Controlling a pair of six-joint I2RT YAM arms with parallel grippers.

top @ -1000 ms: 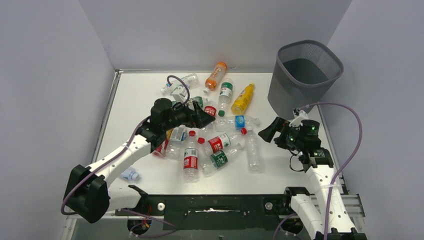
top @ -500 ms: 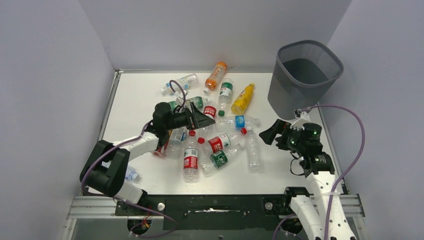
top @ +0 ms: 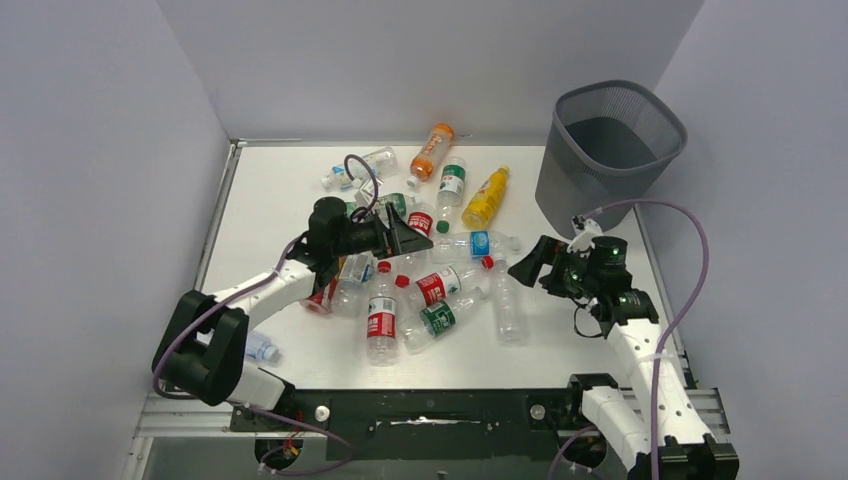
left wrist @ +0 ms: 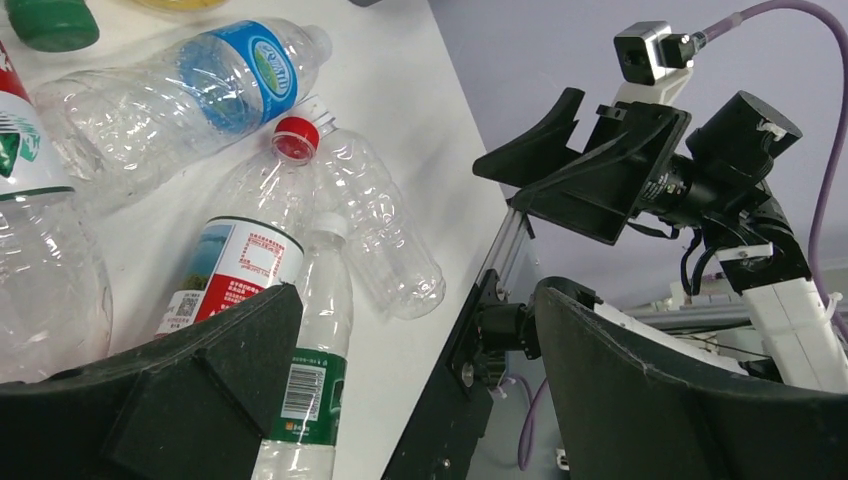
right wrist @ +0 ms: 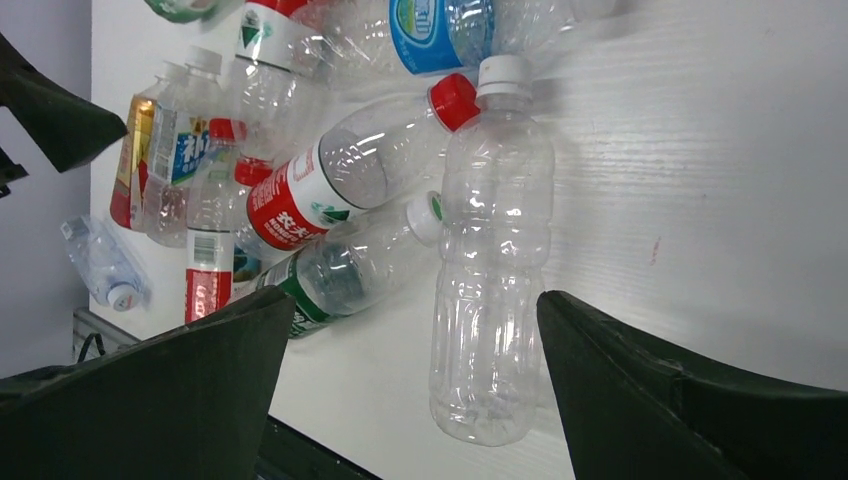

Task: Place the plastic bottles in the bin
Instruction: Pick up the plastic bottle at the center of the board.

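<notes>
Several plastic bottles lie in a heap mid-table, among them an orange bottle (top: 432, 150), a yellow bottle (top: 485, 197) and a red-label bottle (top: 381, 315). The bin (top: 610, 150), dark wire mesh, stands at the far right. My left gripper (top: 408, 238) (left wrist: 417, 290) hovers open over the heap's middle, nothing between its fingers. My right gripper (top: 528, 262) (right wrist: 415, 298) is open just right of the heap. A clear unlabelled bottle (right wrist: 495, 260) (top: 507, 300) lies on the table below its spread fingers, untouched.
A small crushed bottle (top: 260, 348) lies alone near the front left. Grey walls close in the table on three sides. The black frame rail (top: 430, 405) runs along the near edge. A purple cable (top: 690, 270) loops off the right arm beside the bin.
The left arm's elbow has swung in and lowered, its gripper staying over the heap. The right gripper has shifted slightly left toward the bottles. Both stay open.
</notes>
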